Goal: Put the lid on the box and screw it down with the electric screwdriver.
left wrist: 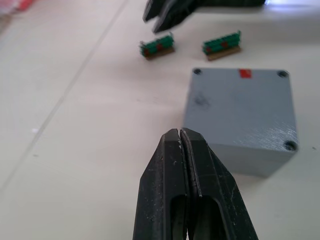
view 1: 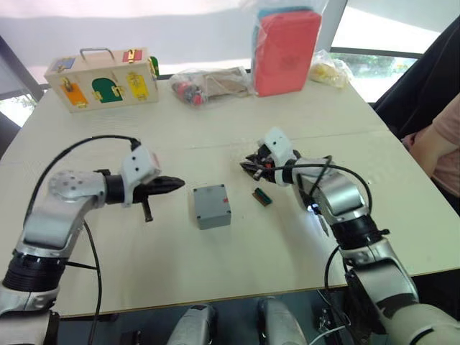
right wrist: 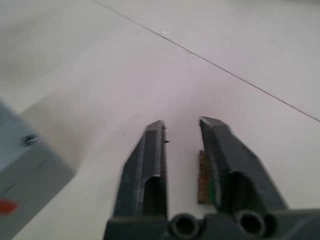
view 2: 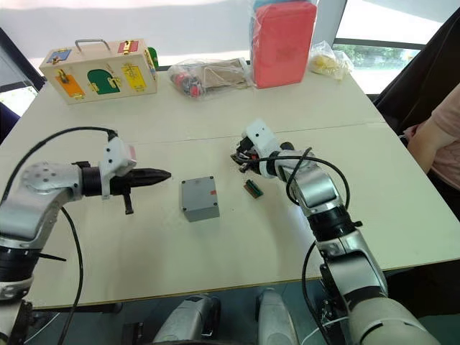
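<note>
At table [view 1: 302, 115] centre, grey box [view 1: 212, 205] sat lidded | left pincer [view 1: 172, 185] closed, empty, just left | right pincer [right wrist: 182, 132] slightly parted, empty, over green connector [view 1: 262, 196]

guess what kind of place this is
Probably a robot test or training room, not a home: a plain pale table by bright windows, laid out with practice props such as a wooden latch box with coloured doors, a grey box and bagged parts.
</note>
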